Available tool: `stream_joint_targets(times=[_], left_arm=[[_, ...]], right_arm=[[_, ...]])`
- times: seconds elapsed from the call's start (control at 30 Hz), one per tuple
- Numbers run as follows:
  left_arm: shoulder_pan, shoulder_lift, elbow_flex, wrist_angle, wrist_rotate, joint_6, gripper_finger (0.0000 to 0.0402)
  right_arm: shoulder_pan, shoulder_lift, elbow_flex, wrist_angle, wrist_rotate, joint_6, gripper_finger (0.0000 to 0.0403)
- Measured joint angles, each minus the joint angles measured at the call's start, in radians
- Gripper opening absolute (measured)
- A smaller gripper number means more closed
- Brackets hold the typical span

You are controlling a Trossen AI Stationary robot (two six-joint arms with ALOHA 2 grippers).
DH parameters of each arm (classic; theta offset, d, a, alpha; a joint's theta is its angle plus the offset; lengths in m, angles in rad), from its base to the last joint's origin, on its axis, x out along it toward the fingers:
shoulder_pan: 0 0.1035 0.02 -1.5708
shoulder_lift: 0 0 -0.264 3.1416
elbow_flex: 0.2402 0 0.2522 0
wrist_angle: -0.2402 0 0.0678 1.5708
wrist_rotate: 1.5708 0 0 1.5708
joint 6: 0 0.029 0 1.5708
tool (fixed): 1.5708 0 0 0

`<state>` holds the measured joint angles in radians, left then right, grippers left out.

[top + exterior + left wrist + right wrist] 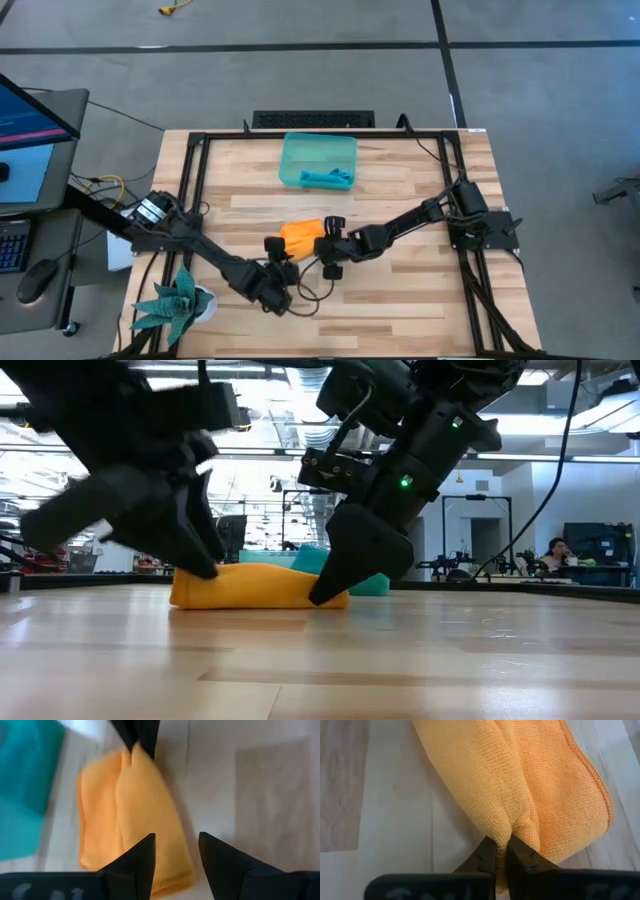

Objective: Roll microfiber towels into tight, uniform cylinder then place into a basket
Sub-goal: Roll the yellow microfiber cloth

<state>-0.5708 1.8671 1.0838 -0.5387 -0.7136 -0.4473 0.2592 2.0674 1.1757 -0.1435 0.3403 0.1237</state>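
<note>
The orange-yellow towel (300, 234) lies bunched and partly folded on the table's middle; it also shows in the low view (255, 588). My right gripper (506, 851) is shut on it at its right end (335, 582). My left gripper (176, 856) is open at the towel's near left end (200, 560), one finger (142, 862) over the cloth's edge. The teal-blue towel (326, 180) lies rolled inside the teal-green basket (296, 150) at the far middle. My right gripper pinches a raised fold of the orange towel (512, 822) between its two fingers, at the cloth's right end. The fingers slant down from the table's right side. The rest of the towel lies slack on the table. Whether my left gripper touches the towel, I cannot tell.
A green spiky plant in a white pot (178, 304) stands at the near left corner, close to my left arm. A black frame runs along the table's edges (190, 170). Bare wood lies to the right and near side (420, 290).
</note>
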Motion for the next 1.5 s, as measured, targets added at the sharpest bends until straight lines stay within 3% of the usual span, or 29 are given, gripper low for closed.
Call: stream_joint_targets(times=[0.2, 0.77, 1.0, 1.17, 1.5], left_arm=[[0.05, 0.0, -0.067, 0.044, 0.082, -0.009, 0.0144], [0.123, -0.006, -0.162, 0.099, 0.051, -0.114, 0.0141], [0.131, -0.004, -0.172, 0.114, 0.074, -0.125, 0.0072], [0.131, -0.005, -0.136, 0.087, 0.145, -0.155, 0.001], [0.081, -0.038, 0.028, -0.082, 0.46, -0.298, 0.002]], right_arm=[[0.001, 0.0, 0.002, -0.01, -0.006, 0.004, 0.0026], [0.011, -0.002, 0.004, -0.02, -0.045, 0.06, 0.0034], [0.014, -0.003, 0.005, -0.021, -0.089, 0.06, 0.0027], [0.014, -0.005, 0.008, -0.022, -0.14, 0.061, 0.003], [0.062, 0.003, 0.094, -0.094, -0.405, 0.065, 0.0031]])
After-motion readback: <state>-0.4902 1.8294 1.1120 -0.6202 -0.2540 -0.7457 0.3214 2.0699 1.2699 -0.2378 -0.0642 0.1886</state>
